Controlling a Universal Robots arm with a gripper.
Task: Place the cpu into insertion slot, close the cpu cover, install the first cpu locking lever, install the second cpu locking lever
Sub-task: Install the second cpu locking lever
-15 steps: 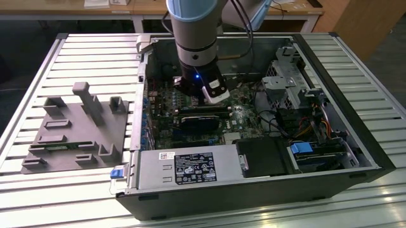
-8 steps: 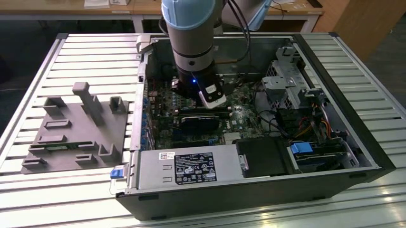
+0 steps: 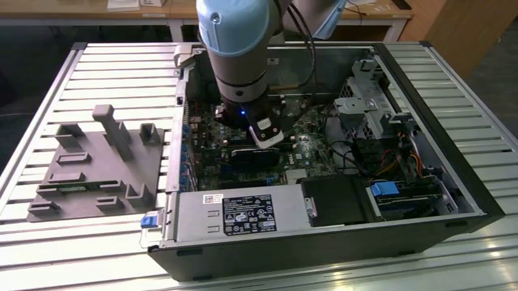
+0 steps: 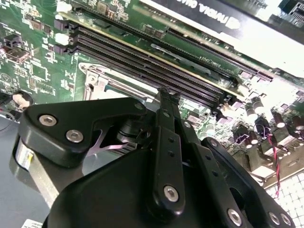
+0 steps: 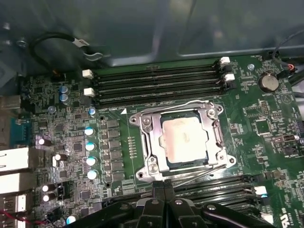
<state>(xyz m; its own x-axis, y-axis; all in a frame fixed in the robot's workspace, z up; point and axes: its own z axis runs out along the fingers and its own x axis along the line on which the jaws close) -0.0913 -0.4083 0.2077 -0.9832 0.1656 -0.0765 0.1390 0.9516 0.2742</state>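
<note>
Your black pincer (image 5: 164, 202) hangs low over the green motherboard (image 5: 266, 123), fingers drawn together on nothing, tips just beside the silver-framed square insertion slot (image 5: 142, 137). The silver-grey square cpu (image 5: 183, 140) lies in that slot, its top smeared pale, under the thin silvery cpu cover (image 5: 216, 137). One misjudged descent could scrape the socket frame or spring a wire locking lever (image 5: 199, 172).
</note>
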